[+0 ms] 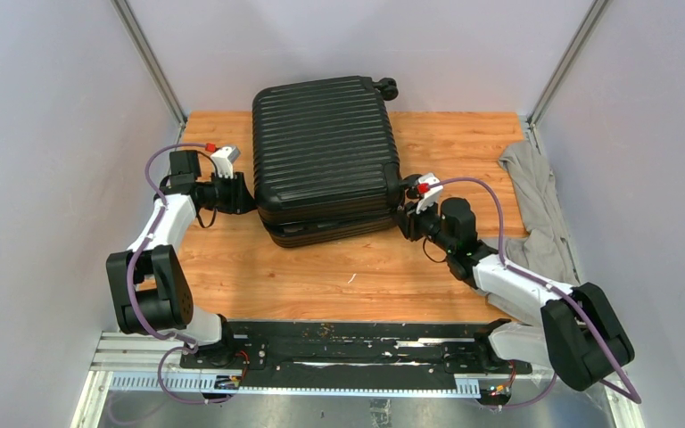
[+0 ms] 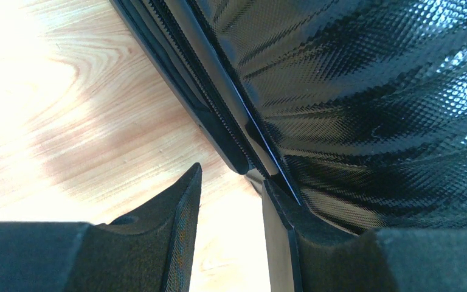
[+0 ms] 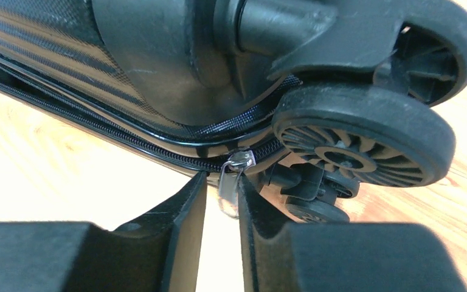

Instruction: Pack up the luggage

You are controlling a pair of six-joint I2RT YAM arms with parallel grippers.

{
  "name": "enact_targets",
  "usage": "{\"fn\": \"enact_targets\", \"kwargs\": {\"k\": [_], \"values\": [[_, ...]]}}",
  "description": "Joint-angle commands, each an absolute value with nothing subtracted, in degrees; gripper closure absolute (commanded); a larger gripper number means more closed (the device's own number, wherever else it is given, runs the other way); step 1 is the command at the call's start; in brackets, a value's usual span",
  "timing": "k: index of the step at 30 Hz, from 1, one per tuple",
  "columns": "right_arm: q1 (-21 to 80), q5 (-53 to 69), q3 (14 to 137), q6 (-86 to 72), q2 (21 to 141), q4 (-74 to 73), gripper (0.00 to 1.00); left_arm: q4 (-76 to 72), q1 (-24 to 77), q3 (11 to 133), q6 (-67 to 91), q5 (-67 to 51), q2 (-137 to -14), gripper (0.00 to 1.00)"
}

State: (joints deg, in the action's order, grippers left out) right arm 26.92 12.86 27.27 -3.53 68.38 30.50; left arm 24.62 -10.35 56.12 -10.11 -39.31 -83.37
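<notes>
The luggage (image 1: 325, 152) is a black ribbed hard-shell suitcase lying flat on the wooden table, its lid down but unzipped, with a wheel (image 1: 386, 87) at its far right corner. My left gripper (image 1: 239, 193) is at its near left corner. In the left wrist view this gripper (image 2: 232, 176) is open, its right finger (image 2: 280, 207) against the shell's seam (image 2: 219, 103). My right gripper (image 1: 408, 212) is at the near right corner. In the right wrist view its jaws (image 3: 222, 177) stand narrowly apart around the silver zipper pull (image 3: 230, 182), which rests against the right finger, just below the wheels (image 3: 365, 143).
A grey cloth (image 1: 535, 192) lies crumpled along the table's right edge. Bare wood (image 1: 348, 276) lies between the suitcase and the arm bases. Grey walls enclose the table on the left, back and right.
</notes>
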Motion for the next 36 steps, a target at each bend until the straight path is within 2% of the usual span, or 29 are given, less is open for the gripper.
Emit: {"fn": "enact_targets", "kwargs": {"k": [1, 3, 7, 12, 19, 28, 36], "values": [[25.69, 12.04, 25.54, -3.18, 69.35, 31.89, 0.76, 25.35, -9.76, 56.77, -10.72, -40.21, -83.29, 0.78], [25.75, 12.11, 25.42, -3.11, 69.18, 32.44, 0.83, 25.4, -9.76, 56.91, -10.72, -40.16, -83.21, 0.78], [25.73, 13.05, 25.72, -2.67, 68.91, 32.45, 0.92, 25.36, -9.75, 56.96, -10.48, -40.25, -83.15, 0.78], [25.73, 13.41, 25.74, -2.94, 68.4, 32.31, 1.0, 24.89, -9.75, 56.65, -10.05, -40.42, -83.14, 0.79], [27.31, 17.62, 26.45, -5.9, 69.03, 33.06, 1.0, 21.46, -9.39, 54.26, -7.56, -41.36, -82.78, 0.82], [41.08, 12.48, 29.2, -13.02, 69.71, 32.47, 1.0, 16.46, -6.69, 50.19, -4.92, -43.61, -83.1, 0.92], [50.32, 7.93, 37.55, -13.32, 77.65, 30.77, 1.0, 16.24, -5.36, 48.6, -5.46, -45.99, -82.88, 0.97]]}}
